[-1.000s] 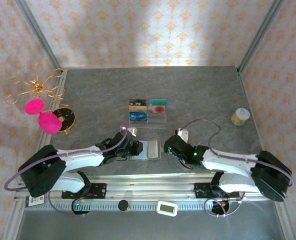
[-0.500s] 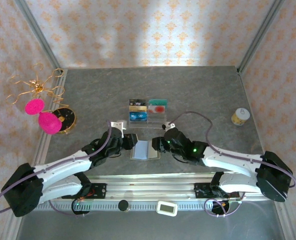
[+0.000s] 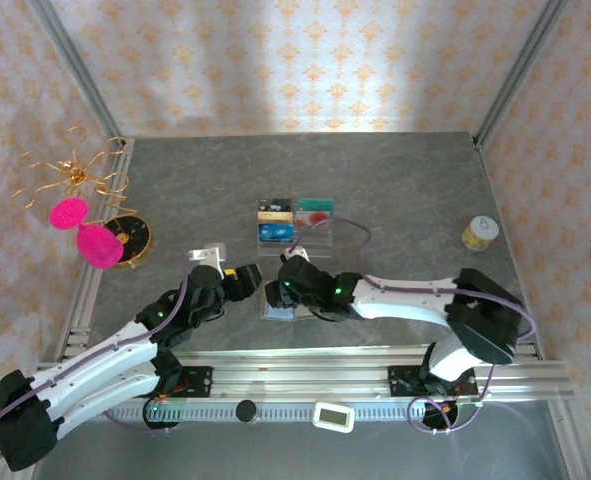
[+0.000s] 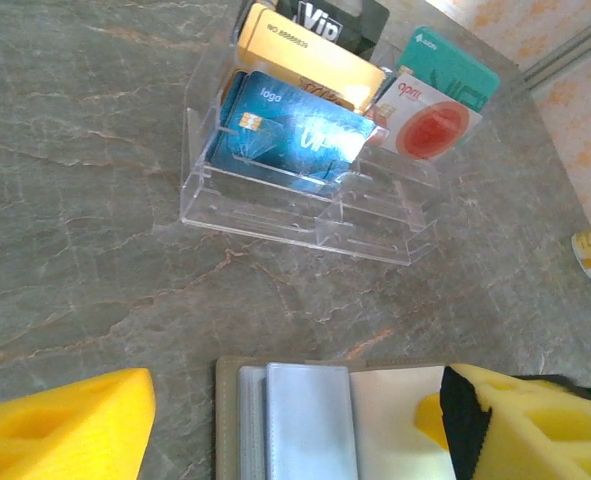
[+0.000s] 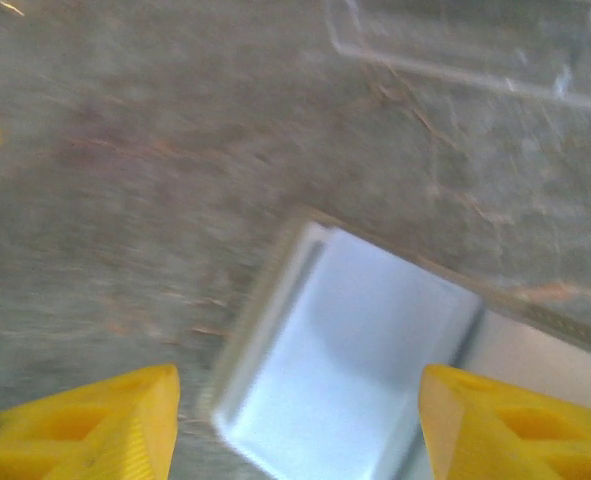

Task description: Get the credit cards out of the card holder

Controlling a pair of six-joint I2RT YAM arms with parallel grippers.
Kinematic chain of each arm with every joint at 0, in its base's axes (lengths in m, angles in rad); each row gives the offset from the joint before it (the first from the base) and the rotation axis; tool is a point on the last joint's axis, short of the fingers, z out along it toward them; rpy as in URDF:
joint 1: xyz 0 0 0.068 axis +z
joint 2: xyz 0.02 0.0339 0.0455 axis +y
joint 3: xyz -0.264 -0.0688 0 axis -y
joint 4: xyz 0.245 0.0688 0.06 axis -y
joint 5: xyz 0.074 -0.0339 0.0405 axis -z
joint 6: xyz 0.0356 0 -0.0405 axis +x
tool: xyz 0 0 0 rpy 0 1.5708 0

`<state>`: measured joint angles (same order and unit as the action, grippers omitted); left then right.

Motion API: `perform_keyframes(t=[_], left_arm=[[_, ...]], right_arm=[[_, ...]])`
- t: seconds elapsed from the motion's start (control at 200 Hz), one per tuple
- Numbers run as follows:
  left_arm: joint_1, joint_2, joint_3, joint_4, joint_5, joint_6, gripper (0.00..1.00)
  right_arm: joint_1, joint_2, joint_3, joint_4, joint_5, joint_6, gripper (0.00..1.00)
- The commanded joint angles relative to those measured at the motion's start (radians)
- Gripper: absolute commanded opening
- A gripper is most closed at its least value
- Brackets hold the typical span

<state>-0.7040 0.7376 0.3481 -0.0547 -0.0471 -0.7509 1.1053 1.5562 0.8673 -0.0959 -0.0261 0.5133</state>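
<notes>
Top external
- Surface: grey marbled table, a metal rail along its near edge.
- Room: pale wallpaper with orange floral print on three sides, aluminium posts at the far corners.
- Far left: gold wire stand with two pink puffs.
- Right: small jar, well apart from the arms.
- Centre: clear acrylic tray with cards standing in it.
- Card holder: lies open on the table, just near of the tray.
- Right gripper: over the holder, covering its far part. Jaw gap unreadable from here.
- Left gripper: just left of the holder.

Left wrist
- Left gripper: jaws spread wide, nothing held.
- Holder: between the yellow fingers. The right finger overlaps its right part; contact cannot be told.
- Lining: pale bluish-white sleeves. Whether a card is inside cannot be told.
- Tray: far of the holder, apart from it.
- Blue card: near left slot, printed "logo".
- Black card: far left, printed "VIP".
- Yellow card: a line beginning "NO.", digits too small to read.
- Pale card with red blotch: right slot, in front of a teal card.

Right wrist
- Picture: blurred.
- Right gripper: jaws spread wide, nothing held.
- Holder: open and tilted, between the two yellow fingertips.
- Tray edge: far right.
</notes>
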Motion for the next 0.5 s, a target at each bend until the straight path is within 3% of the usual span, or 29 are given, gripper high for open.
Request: perform_keyframes(t=[0.0, 0.08, 0.125, 0.29, 0.496], left_arm=[[0.007, -0.035, -0.018, -0.060, -0.036, -0.004, 0.76], [0.006, -0.056, -0.031, -0.063, -0.026, -0.004, 0.77], [0.006, -0.067, -0.037, -0.065, -0.023, -0.005, 0.78], [0.007, -0.109, -0.064, -0.065, -0.009, -0.013, 0.78], [0.006, -0.134, -0.084, -0.063, -0.001, -0.020, 0.78]], right_arm=[[0.001, 0.068, 0.014, -0.075, 0.077, 0.071, 0.70], [0.000, 0.092, 0.004, -0.036, 0.055, 0.088, 0.86], [0.001, 0.101, 0.005, -0.026, 0.048, 0.091, 0.90], [0.001, 0.117, 0.018, -0.019, 0.043, 0.086, 0.96], [0.014, 0.205, 0.051, -0.081, 0.085, 0.059, 0.96]])
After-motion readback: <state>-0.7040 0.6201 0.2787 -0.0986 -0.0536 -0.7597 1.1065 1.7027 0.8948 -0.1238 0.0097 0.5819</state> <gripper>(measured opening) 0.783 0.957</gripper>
